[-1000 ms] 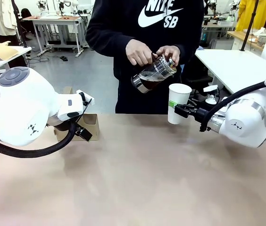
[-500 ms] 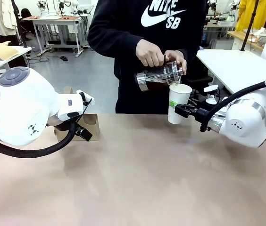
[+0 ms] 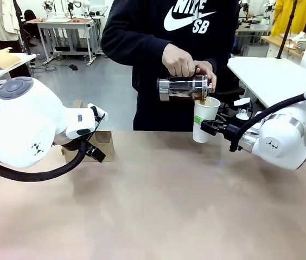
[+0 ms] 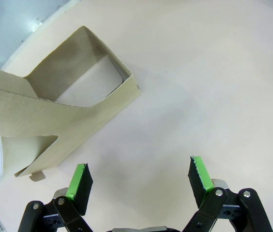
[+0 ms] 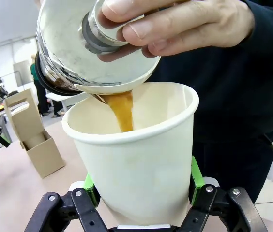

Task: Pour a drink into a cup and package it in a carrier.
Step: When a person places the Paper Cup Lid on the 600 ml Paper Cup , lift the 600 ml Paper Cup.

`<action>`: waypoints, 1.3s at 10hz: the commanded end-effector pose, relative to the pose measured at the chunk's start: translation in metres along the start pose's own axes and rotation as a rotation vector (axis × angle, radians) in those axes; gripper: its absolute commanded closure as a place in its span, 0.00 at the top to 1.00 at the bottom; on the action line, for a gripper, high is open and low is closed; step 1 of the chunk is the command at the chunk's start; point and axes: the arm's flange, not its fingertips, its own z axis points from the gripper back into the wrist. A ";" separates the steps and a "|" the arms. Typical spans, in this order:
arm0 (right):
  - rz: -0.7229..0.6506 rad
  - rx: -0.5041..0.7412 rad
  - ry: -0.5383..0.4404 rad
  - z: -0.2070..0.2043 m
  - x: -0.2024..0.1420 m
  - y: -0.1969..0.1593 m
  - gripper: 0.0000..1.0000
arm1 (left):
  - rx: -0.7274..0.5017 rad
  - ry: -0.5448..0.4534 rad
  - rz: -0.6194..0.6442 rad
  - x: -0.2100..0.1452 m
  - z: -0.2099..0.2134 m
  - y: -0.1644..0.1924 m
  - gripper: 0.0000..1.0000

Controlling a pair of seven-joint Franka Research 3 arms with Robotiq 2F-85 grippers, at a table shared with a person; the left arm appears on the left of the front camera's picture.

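- Two pincers are at work over a tan tabletop (image 3: 158, 211), with a person standing at the far side.
- Right pincer (image 3: 203, 128): clamped on the white paper cup (image 3: 204, 115), a green pad pressed to each side of the lower wall. The cup is upright, has no lid, and is near the far edge of the tabletop on the robot's right. Whether its base touches the surface cannot be told.
- Both of the person's hands (image 3: 181, 61) hold a glass press jug (image 3: 184, 85) with a chrome frame, tipped almost onto its side, with its spout just above the cup's rim.
- From the right wrist view, a thin brown stream of the drink (image 5: 122, 110) runs from the spout down into the cup. More dark liquid is in the jug.
- Left pincer (image 4: 139, 178): jaws spread wide, holding nothing, hovering over bare tabletop.
- The brown cardboard carrier (image 4: 59, 108) stands on the tabletop at the robot's far left, just beyond one finger of the left pincer and clear of it. Its tall handle panel is upright and the compartment facing the camera holds no cup.
- Cup and carrier are well apart, on opposite sides of the tabletop.
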 end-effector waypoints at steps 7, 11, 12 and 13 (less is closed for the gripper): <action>0.000 0.004 -0.002 0.001 0.003 0.005 0.80 | -0.002 -0.001 0.002 0.000 0.000 0.001 1.00; 0.000 0.004 -0.002 0.001 0.003 0.005 0.80 | -0.002 -0.001 0.002 0.000 0.000 0.001 1.00; 0.000 0.004 -0.002 0.001 0.003 0.005 0.80 | -0.002 -0.001 0.002 0.000 0.000 0.001 1.00; 0.000 0.004 -0.002 0.001 0.003 0.005 0.80 | -0.002 -0.001 0.002 0.000 0.000 0.001 1.00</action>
